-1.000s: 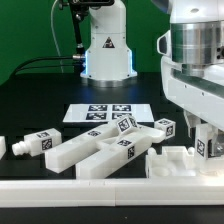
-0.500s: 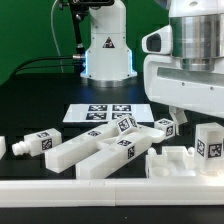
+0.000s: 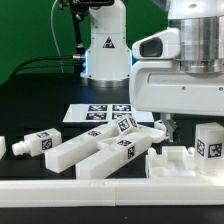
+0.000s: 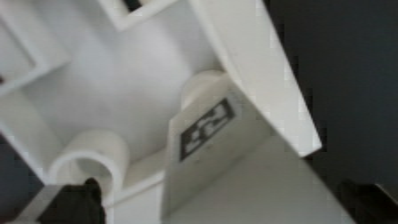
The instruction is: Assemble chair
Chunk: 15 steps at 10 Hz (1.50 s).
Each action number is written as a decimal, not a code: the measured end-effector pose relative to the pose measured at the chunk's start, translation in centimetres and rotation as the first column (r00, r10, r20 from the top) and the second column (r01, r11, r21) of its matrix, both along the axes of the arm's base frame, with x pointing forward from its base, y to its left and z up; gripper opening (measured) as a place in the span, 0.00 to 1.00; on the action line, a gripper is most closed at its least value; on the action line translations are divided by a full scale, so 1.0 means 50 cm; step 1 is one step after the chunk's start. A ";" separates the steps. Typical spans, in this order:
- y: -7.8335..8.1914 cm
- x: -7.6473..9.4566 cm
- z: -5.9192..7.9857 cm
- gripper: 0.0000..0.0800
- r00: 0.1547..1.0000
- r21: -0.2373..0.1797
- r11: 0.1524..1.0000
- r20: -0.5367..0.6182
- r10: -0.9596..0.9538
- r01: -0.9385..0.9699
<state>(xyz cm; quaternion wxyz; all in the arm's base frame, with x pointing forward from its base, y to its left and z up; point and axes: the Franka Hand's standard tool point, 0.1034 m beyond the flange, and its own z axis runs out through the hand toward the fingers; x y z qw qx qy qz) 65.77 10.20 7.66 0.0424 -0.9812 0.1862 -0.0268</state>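
Fingers are low at the exterior view's right, just over the cluster of white chair parts. Only one dark tip shows under the big wrist housing, so apart or together: cannot tell from that view (nothing seen held). The chair parts mostly lie loose on the black tabletop. Two long bars sit angled together mid-scene, with a short pegged piece to the exterior view's left. A notched part with an upright tagged block standing in it is to the right. The marker board is behind them, the robot base further back.

Wrist view: close on white parts, a flat-sided tagged block against a flat white slab. Both dark fingertips show here, wide apart: the gripper is open.

Handling, as a judgement: the parts look rigid, light and smooth, so they won't deform but may slip or twist. Best hold is across a bar's flat parallel sides near mid-length, clear of tags and pegs.
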 end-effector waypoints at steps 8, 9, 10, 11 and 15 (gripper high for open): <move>-0.012 0.002 -0.001 0.81 0.907 -0.045 0.907 0.021 0.421 -0.420; -0.012 0.001 -0.002 0.81 0.924 -0.041 0.923 0.019 0.383 -0.382; -0.013 0.001 -0.002 0.81 0.923 -0.042 0.923 0.019 0.385 -0.384; -0.012 0.001 -0.002 0.65 0.949 -0.033 0.949 0.017 0.314 -0.313; -0.012 0.001 -0.003 0.35 0.999 -0.010 0.999 0.001 0.035 -0.035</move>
